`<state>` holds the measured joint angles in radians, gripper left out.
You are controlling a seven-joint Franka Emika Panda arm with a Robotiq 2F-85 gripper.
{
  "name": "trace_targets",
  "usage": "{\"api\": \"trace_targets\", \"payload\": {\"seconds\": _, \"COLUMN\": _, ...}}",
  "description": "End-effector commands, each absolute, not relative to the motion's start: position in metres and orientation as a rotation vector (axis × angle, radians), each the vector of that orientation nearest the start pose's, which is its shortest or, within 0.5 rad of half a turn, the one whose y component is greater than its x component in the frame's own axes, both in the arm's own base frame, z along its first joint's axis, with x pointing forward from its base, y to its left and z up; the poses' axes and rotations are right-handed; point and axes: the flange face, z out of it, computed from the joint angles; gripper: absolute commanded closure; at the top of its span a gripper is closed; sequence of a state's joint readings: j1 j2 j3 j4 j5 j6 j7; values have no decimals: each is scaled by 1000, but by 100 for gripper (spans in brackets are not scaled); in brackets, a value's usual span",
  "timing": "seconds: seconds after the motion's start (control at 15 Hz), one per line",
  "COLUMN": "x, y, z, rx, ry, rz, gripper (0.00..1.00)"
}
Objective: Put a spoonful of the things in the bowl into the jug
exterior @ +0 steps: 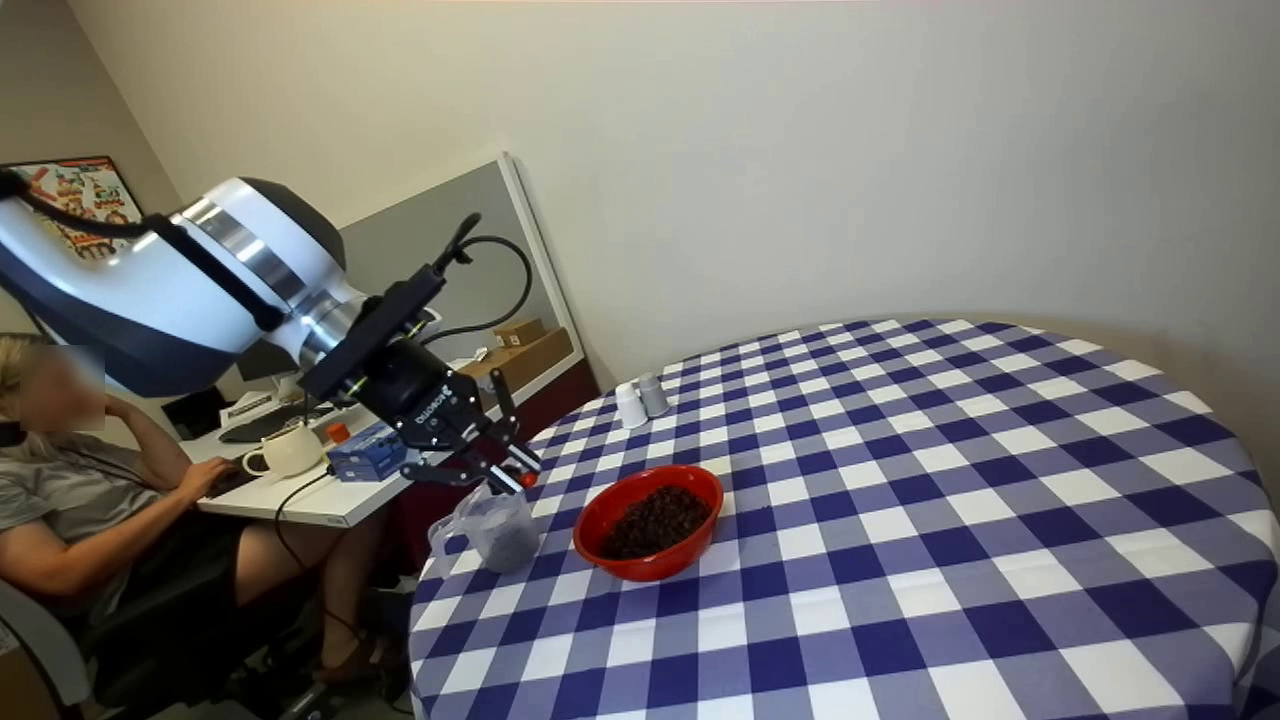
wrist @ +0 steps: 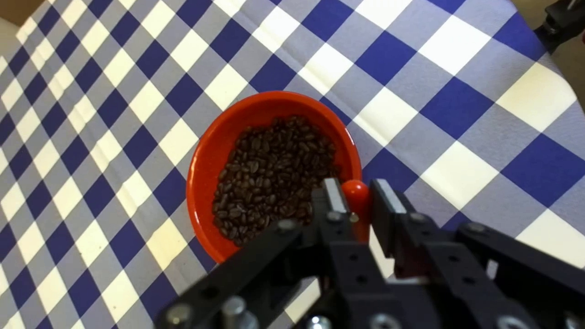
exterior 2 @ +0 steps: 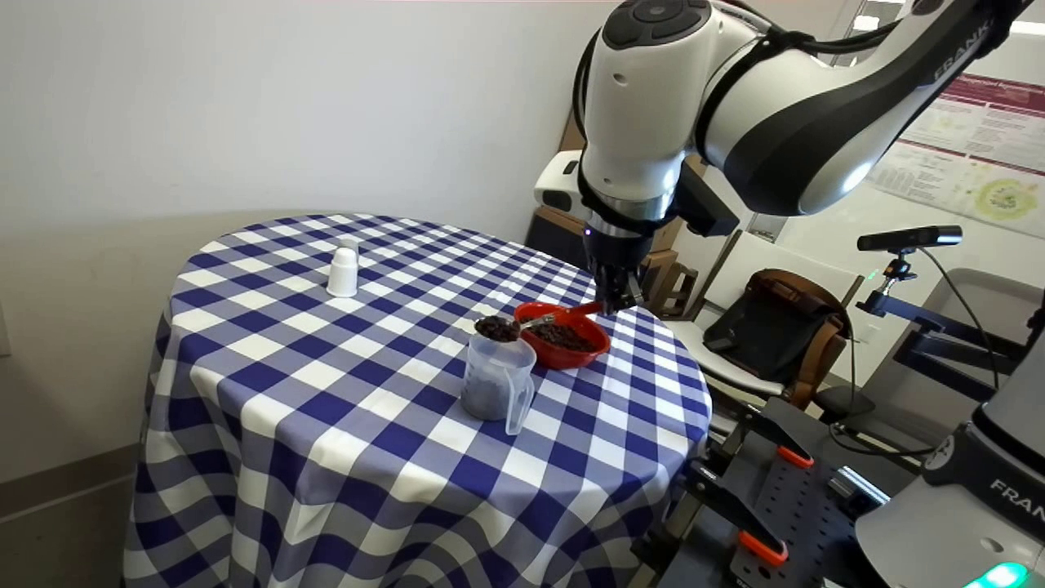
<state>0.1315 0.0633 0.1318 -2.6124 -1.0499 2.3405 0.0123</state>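
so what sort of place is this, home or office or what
Most likely an office or a robotics lab, despite the checked tablecloth. The exterior views show a person sitting at a white desk, a large printed poster and a mounted camera.

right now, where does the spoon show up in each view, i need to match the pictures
In an exterior view: left of centre, below the middle; only the red end of the spoon shows, in the gripper.
In an exterior view: near the centre; its red handle, and head heaped with beans at the top of the jug.
Wrist view: right of centre, below the middle; only its red handle shows, in the gripper.
Shared landmark: the red bowl.
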Motion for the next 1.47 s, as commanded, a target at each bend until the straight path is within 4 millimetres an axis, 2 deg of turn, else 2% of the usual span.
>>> {"api": "trace_targets", "payload": {"seconds": 0.0, "x": 387, "y": 96, "z": 211, "rx": 2066, "ry": 1337, "rz": -190, "gripper": 95}}
{"api": "trace_targets", "payload": {"seconds": 1.4, "x": 373, "y": 93, "z": 209, "rx": 1849, "ry": 1324, "rz": 49, "gripper": 95}}
